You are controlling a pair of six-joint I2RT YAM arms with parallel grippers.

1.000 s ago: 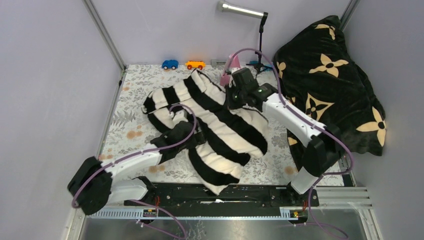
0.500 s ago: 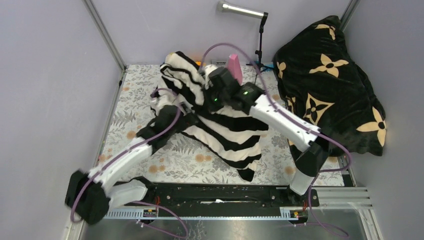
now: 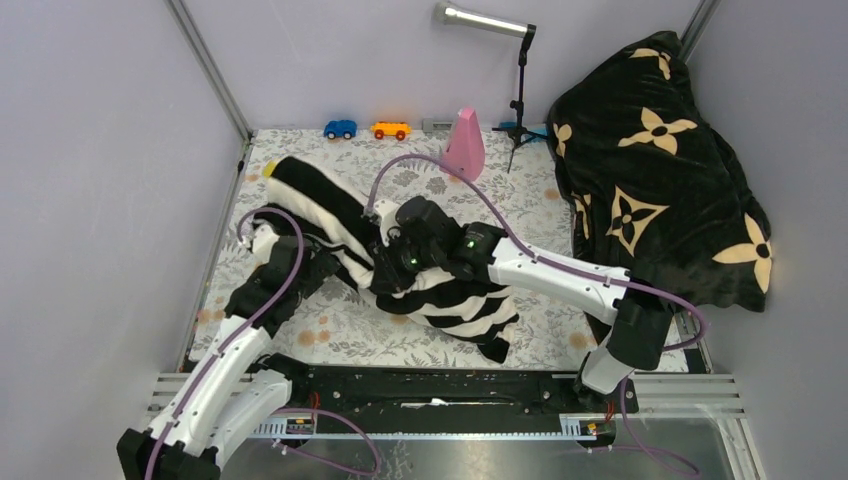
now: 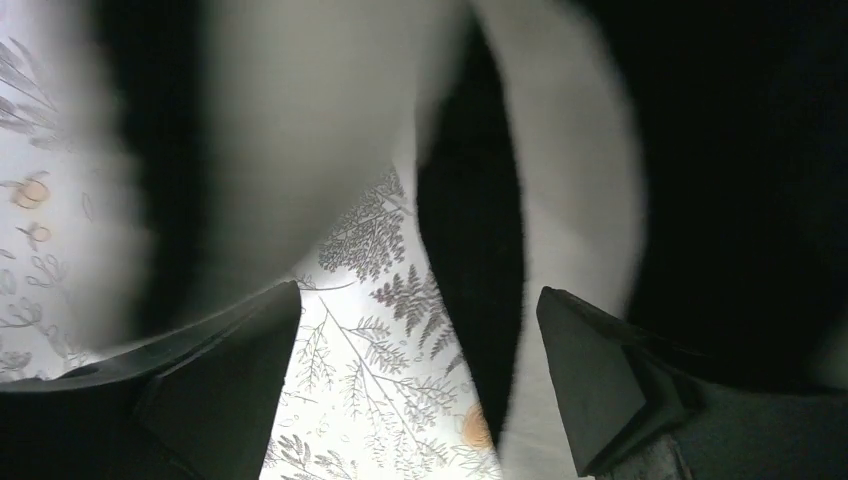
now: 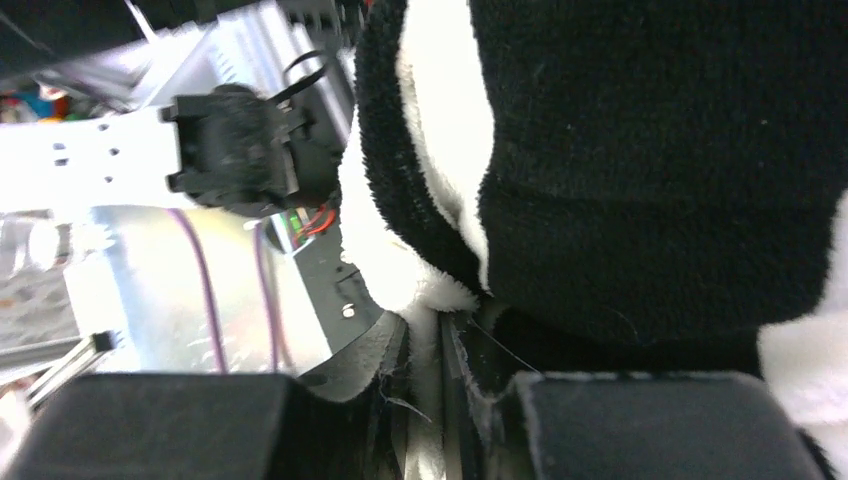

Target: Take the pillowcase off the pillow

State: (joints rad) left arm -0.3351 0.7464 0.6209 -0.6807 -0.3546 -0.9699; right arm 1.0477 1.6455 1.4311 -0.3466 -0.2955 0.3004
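The black and cream striped pillowcase lies bunched across the table from far left to near centre. A small yellow patch shows at its far-left end; the pillow is otherwise hidden. My right gripper sits on the middle of the bundle, shut on a cream fold of the pillowcase, with the fabric pinched between its jaws. My left gripper is at the bundle's left side. In the left wrist view it is open, with striped fabric hanging just ahead and the floral cloth between the fingers.
A black plush blanket with tan flowers is heaped at the right. A pink cone, a blue toy car, an orange toy car and a lamp stand stand along the back. The floral tablecloth covers the table.
My right gripper has pulled the pillowcase from the far centre up, left, then down toward the table's middle. My left arm has swung left. The pink cone is now uncovered.
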